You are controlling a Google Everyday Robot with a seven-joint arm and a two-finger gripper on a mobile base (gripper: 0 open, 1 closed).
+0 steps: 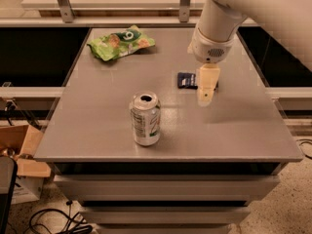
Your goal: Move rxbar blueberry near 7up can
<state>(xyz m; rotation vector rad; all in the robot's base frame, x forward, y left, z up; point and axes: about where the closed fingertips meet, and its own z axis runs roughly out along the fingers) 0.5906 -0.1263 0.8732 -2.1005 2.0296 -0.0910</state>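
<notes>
The cream-coloured, smooth plastic gripper (205, 94) points downward right of the frame's centre, under a rounded white arm (218, 21) that enters from the upper right. Whether it is spread or closed cannot be told. It overlaps the right end of the rxbar blueberry (186, 80), a flat, dark navy rectangular wrapper lying on the matte grey table (97, 130), its long axis running roughly left to right. Well apart from it, toward the lower left, the 7up can (145, 119) stands upright, a silvery metal cylinder with a dark top opening. A crinkled bright green chip bag (121, 41) lies at the upper left.
</notes>
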